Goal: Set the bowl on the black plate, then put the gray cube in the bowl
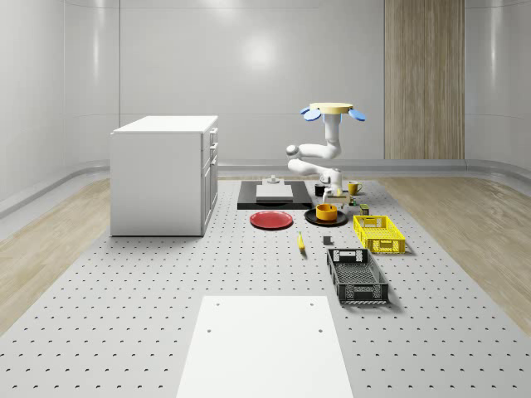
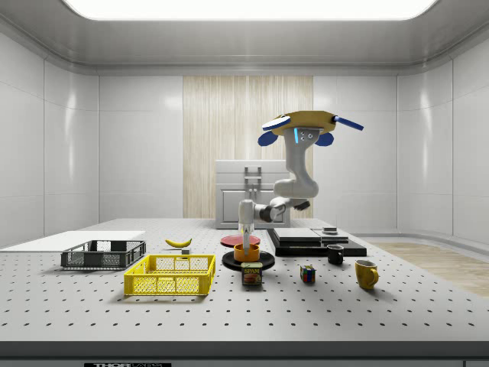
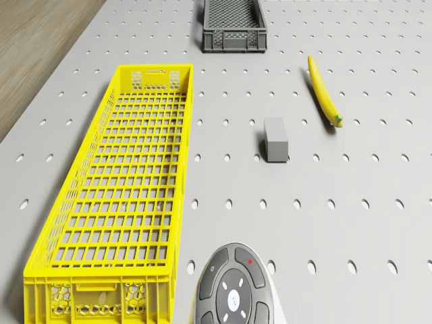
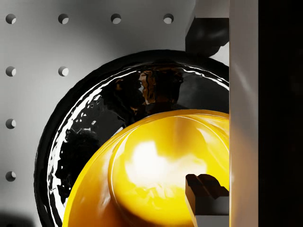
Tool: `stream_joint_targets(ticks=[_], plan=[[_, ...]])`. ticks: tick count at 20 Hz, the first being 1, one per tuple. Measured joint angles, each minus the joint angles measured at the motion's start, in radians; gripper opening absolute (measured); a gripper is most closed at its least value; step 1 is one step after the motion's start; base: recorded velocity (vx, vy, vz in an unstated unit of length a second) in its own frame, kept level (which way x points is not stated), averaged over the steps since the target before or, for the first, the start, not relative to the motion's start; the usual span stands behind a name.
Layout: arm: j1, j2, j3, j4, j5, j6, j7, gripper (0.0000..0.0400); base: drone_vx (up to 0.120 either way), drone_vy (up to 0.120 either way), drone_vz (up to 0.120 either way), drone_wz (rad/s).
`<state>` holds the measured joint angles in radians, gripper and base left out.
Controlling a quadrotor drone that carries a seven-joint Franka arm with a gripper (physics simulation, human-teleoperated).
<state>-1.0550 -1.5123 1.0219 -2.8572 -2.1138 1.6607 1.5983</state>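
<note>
While the drone point(image 1: 334, 110) hovers, gripper point(image 1: 329, 197) over bowl point(image 1: 327, 212) — on black plate point(image 1: 311, 217), grip unclear.

The whole-scene camera is looking down the table point(image 1: 124, 282) from high and far, facing me. The side camera is sitting low at the table's edge, looking across. Both are sharing the black plate point(image 2: 229, 261) beneath my pincer. My drone camera is looking down past my pincer; my wrist camera is staring closely at the bowl point(image 4: 156, 165).
</note>
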Motion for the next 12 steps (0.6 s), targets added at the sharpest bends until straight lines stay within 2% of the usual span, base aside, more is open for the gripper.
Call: stream_joint_targets(ticks=[4, 12], plan=[[0.017, 0.003, 0.049, -0.025, 0.046, -0.027, -0.002, 0.0390, 0.010, -0.010, 0.000, 0.000], [0.029, 0.010, 0.091, -0.043, 0.084, -0.051, -0.003, 0.0399, 0.120, -0.120, 0.000, 0.000]])
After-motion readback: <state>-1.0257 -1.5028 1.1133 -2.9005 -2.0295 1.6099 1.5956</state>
